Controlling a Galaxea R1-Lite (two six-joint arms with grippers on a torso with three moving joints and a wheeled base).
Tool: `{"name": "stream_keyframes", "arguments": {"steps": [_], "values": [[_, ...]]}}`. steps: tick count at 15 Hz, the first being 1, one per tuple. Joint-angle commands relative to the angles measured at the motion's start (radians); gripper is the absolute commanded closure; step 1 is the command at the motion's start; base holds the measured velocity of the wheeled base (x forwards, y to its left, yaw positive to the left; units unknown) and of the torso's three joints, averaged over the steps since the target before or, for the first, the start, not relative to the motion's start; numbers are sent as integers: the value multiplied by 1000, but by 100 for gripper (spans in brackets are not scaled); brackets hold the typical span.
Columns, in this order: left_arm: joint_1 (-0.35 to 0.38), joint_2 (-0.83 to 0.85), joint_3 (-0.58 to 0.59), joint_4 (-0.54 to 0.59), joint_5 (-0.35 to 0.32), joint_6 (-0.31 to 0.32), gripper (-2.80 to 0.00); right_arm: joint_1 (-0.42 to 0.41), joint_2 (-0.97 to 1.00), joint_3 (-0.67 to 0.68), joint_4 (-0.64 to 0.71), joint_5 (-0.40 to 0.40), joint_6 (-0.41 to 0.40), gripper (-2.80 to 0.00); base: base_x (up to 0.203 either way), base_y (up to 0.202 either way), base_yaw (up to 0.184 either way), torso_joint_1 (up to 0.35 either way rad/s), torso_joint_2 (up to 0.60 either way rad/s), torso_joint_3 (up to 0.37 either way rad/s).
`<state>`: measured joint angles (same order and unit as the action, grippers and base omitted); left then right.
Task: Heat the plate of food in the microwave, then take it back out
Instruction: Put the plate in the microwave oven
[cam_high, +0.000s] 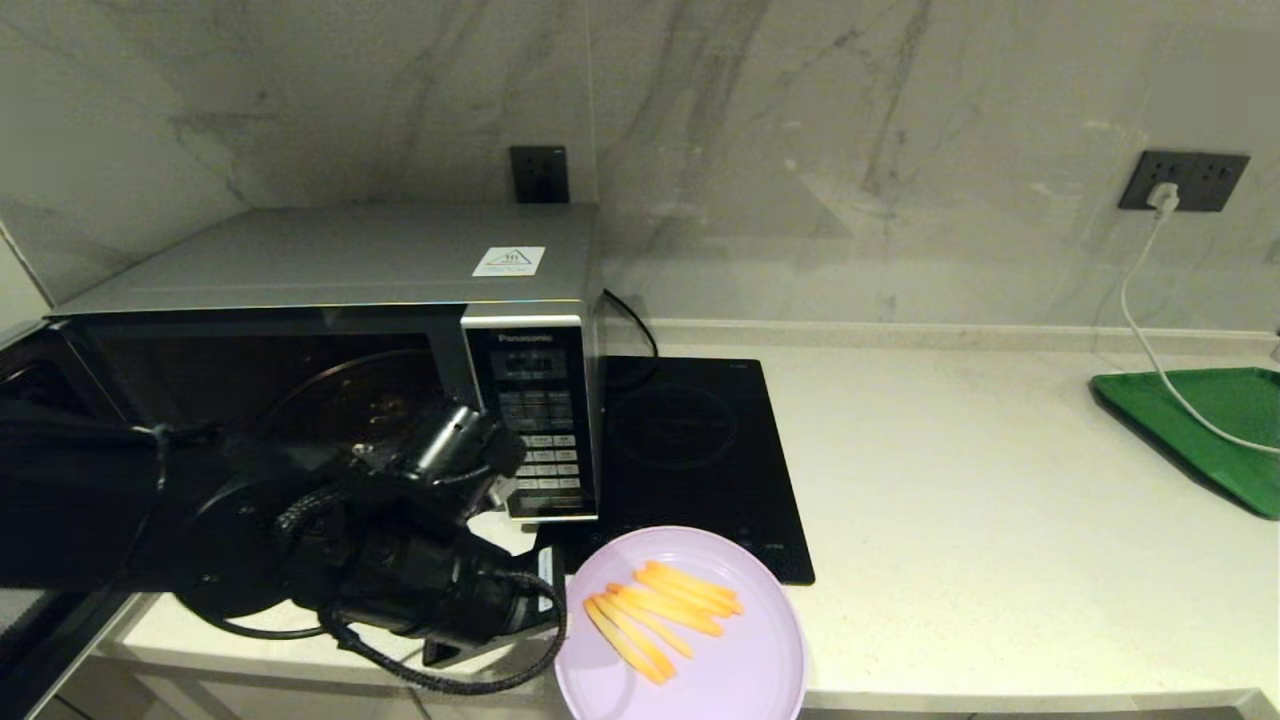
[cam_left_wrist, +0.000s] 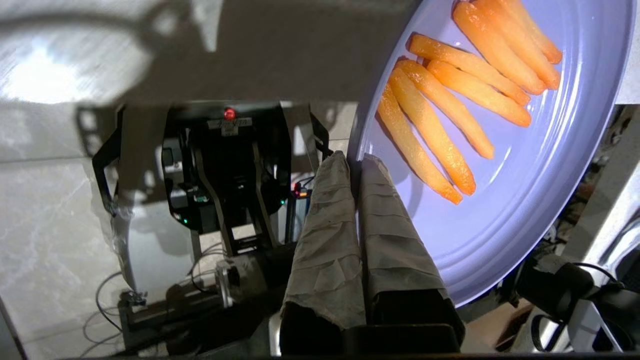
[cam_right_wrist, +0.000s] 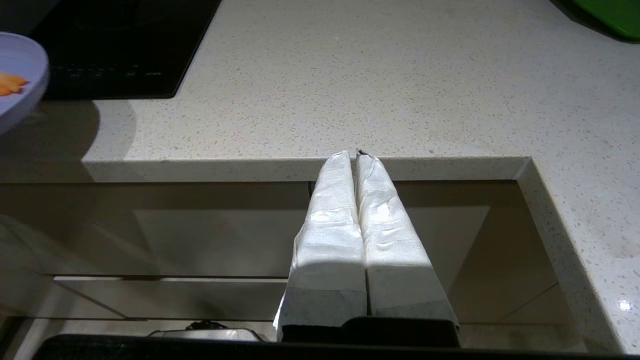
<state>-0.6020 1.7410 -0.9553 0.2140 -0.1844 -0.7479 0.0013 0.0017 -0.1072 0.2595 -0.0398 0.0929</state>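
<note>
A boxy silver-grey metal microwave (cam_high: 330, 330) stands at the left of the pale stone worktop (cam_high: 980, 500), against the marble wall. A flat black glass induction hob (cam_high: 700, 450) lies just to its right. A round lilac plastic plate of orange fry-like sticks (cam_high: 690, 640) sits in front of the hob, overhanging the worktop's front edge. A green rectangular plastic tray (cam_high: 1210, 430) lies far right, with a white cable (cam_high: 1140, 330) trailing onto it from a wall socket (cam_high: 1183, 180) behind.

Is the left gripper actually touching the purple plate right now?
Touching. The left wrist view shows the left gripper shut on the plate of food, its rim pinched between the two fingers, with no gap.
</note>
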Motion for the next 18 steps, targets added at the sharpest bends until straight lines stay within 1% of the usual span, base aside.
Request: {"name": "stream_keyframes", "arguments": {"steps": [1,3,5,6,10,12,15,18], "values": [[46,-132,102,-10,-7,-14,0,0,0,0,1,0,1,0,0,0,0,0,0,0],[107,-218,185,-22,-10,-19,0,0,0,0,1,0,1,0,0,0,0,0,0,0],[175,-308,242,-26,-13,-20,0,0,0,0,1,0,1,0,0,0,0,0,0,0],[226,-343,269,-26,-14,-22,0,0,0,0,1,0,1,0,0,0,0,0,0,0],[424,-402,310,-22,-14,-66,0,0,0,0,1,0,1,0,0,0,0,0,0,0],[506,-418,312,-21,-15,-104,0,0,0,0,1,0,1,0,0,0,0,0,0,0],[591,-408,316,-26,-15,-140,0,0,0,0,1,0,1,0,0,0,0,0,0,0],[633,-393,314,-28,-14,-157,0,0,0,0,1,0,1,0,0,0,0,0,0,0]]}}
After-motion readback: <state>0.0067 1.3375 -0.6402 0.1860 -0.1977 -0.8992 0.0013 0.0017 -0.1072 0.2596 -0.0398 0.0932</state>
